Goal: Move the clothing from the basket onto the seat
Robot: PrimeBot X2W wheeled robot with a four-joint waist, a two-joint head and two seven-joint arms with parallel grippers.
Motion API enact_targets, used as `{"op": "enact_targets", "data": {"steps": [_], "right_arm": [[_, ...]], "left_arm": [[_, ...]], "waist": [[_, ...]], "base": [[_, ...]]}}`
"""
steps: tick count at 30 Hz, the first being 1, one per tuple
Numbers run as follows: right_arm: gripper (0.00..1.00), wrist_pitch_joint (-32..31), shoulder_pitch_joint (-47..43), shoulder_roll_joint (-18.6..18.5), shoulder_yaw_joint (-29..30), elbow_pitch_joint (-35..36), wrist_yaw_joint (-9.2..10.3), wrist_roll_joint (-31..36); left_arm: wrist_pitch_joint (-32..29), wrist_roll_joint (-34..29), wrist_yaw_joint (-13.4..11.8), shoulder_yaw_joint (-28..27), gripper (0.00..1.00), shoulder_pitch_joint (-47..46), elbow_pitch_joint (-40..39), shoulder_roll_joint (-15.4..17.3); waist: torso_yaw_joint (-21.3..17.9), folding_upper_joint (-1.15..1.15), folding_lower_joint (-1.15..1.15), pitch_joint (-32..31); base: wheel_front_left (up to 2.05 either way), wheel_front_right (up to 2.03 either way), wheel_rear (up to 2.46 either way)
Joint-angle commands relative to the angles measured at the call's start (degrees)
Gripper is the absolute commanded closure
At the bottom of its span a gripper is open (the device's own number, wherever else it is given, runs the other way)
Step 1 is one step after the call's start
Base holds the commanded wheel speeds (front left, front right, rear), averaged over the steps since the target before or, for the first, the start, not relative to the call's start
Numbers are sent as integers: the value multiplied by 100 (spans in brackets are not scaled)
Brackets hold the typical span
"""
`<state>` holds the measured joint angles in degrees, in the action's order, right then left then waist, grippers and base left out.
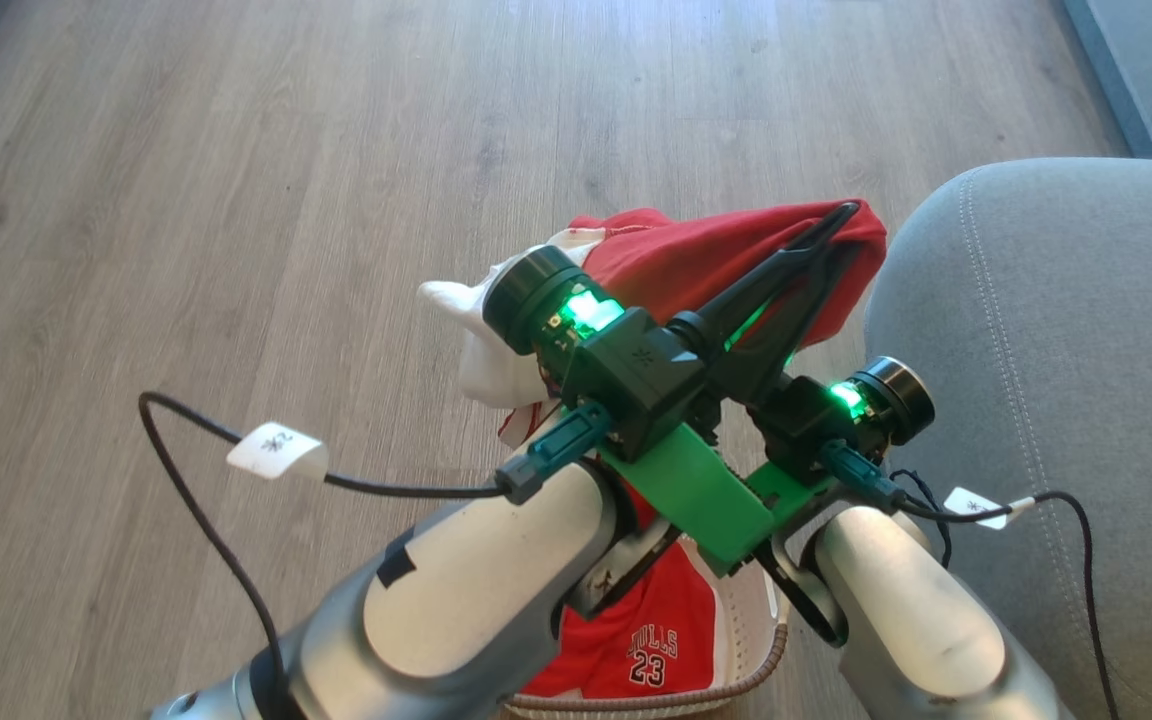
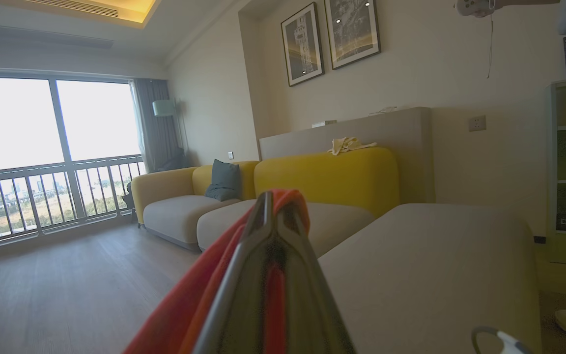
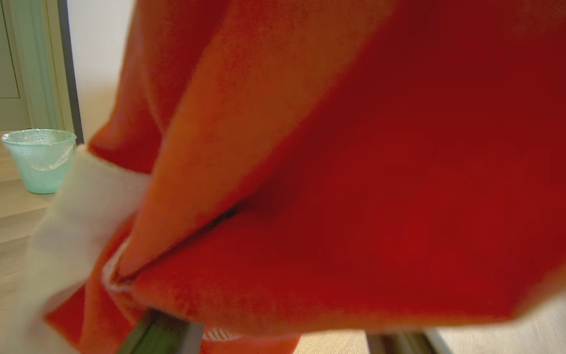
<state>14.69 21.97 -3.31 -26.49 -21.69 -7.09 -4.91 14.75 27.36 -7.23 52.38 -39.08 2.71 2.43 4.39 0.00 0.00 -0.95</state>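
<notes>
I log left claw (image 1: pixel 839 213) pressed together, pinching red garment (image 1: pixel 676 262), held aloft over basket (image 1: pixel 751 672), near grey seat (image 1: pixel 1056 330). Right claw (image 1: pixel 784 410) under draped fabric; it is open. Bulls 23 jersey (image 1: pixel 651 640) lies in basket.

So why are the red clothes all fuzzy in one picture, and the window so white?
Right wrist view: the clothing hangs very near the lens, so it blurs. Left wrist view: daylight washes the window white, and the left gripper looks soft up close.
</notes>
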Motion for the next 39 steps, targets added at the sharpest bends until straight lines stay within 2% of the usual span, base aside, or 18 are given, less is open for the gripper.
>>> {"op": "enact_targets", "data": {"steps": [1, 5, 6, 7, 19, 25, 29, 39], "right_arm": [[0, 31, 259, 44, -105, 175, -40, 70], [0, 31, 266, 44, -161, 261, -40, -1], [60, 31, 263, 44, -173, 261, -40, -48], [100, 31, 256, 44, -175, 267, -40, -130], [100, 31, -38, 44, 599, 676, -40, -588], [100, 31, -221, 44, 1205, 684, -40, -888], [100, 31, -202, 44, 1535, 785, -40, -1041], [100, 31, -129, 44, 1915, 1226, -40, -1287]], "left_arm": [[25, 56, -7, -164, 100, -388, -195, 44], [25, 73, -4, -141, 100, -400, -179, 44], [25, 75, -5, -140, 100, -402, -175, 44], [25, 77, -6, -142, 100, -402, -171, 44], [25, 4, -6, -388, 100, -294, 10, 44], [25, -87, 7, -795, 100, -59, 344, 44], [25, -374, 68, -946, 100, 33, 581, 44], [25, -316, 249, -951, 100, 315, 680, 44]], "waist": [[8, 0, 0, 1], [19, 0, 0, 4], [18, 0, 0, 4], [16, 0, 0, 3], [-35, 0, 0, -10], [-63, 0, 0, -50], [-72, 0, 0, -52], [-77, 0, 0, -70]], "base": [[0, 0, 0], [0, 0, 0], [0, 0, 0], [0, 0, 0], [0, 0, 0], [0, 0, 0], [0, 0, 0], [0, 0, 0]]}}
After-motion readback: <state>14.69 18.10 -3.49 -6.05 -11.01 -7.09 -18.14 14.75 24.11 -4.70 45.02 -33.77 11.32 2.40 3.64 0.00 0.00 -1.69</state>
